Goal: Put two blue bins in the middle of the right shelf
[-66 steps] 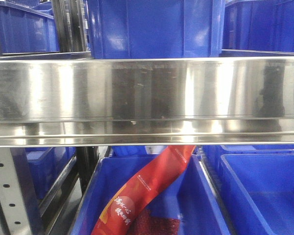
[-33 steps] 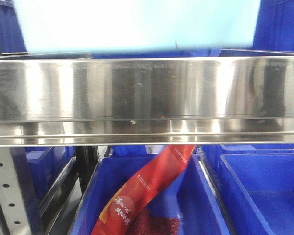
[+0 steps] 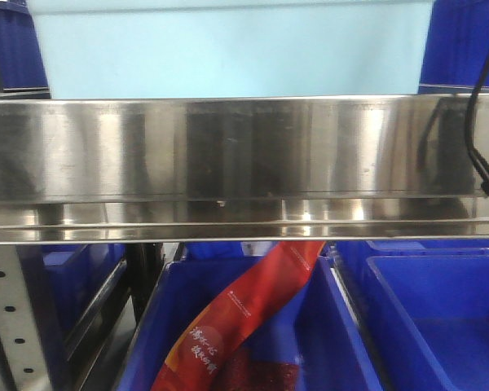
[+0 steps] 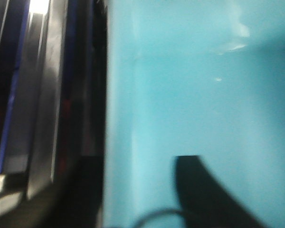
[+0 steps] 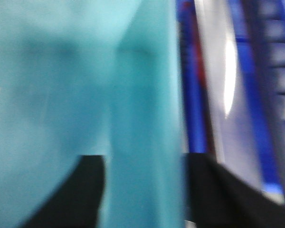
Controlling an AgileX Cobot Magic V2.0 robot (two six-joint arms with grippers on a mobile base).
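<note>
I have a pale blue bin [image 3: 228,49] up at the top of the front view, its flat smooth wall just above the brushed steel shelf lip [image 3: 244,147], which mirrors everything in streaks. I judge it is being carried between both arms, one on each side wall. Left gripper [image 4: 137,190]: one dark finger inside the bin, one outside, clamped over the wall. Right gripper [image 5: 142,190]: fingers straddle the opposite wall likewise, though blur leaves contact uncertain. Below, a deep blue bin [image 3: 326,342] holds a glossy red packet [image 3: 244,318]; a black cable [image 3: 477,122] dangles right.
</note>
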